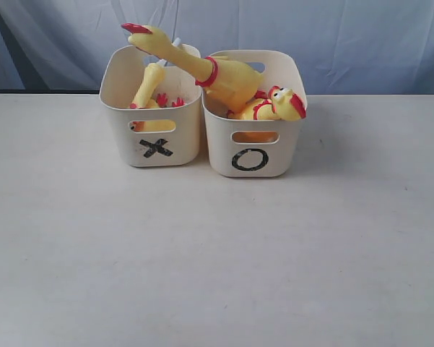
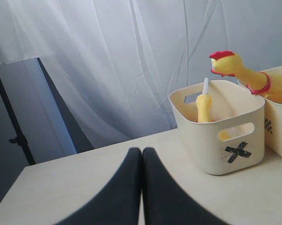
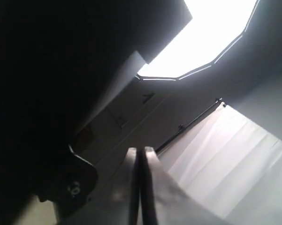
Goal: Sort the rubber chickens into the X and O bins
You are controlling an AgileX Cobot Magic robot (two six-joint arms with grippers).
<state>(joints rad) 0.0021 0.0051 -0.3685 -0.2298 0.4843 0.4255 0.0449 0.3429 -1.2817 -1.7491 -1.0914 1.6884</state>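
Cream plastic: counting two bins on the table [image 1: 202, 253], X bin [image 1: 152, 148] just beside O bin [image 1: 251, 159]. Spotting two in O, big chicken [image 1: 227, 76] leaning over X, small chicken [image 1: 280, 105] at the rim; finding one slim chicken [image 1: 149, 85] plus red feet [image 1: 170, 101] in X. Seeing left gripper [image 2: 141, 151] and right gripper [image 3: 140, 151] pressed together, empty.

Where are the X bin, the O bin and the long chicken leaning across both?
X bin [image 1: 188, 142], exterior view, bare front wall.
O bin [image 1: 285, 155], exterior view, bare front wall.
Long chicken [image 1: 236, 79], exterior view, its body.
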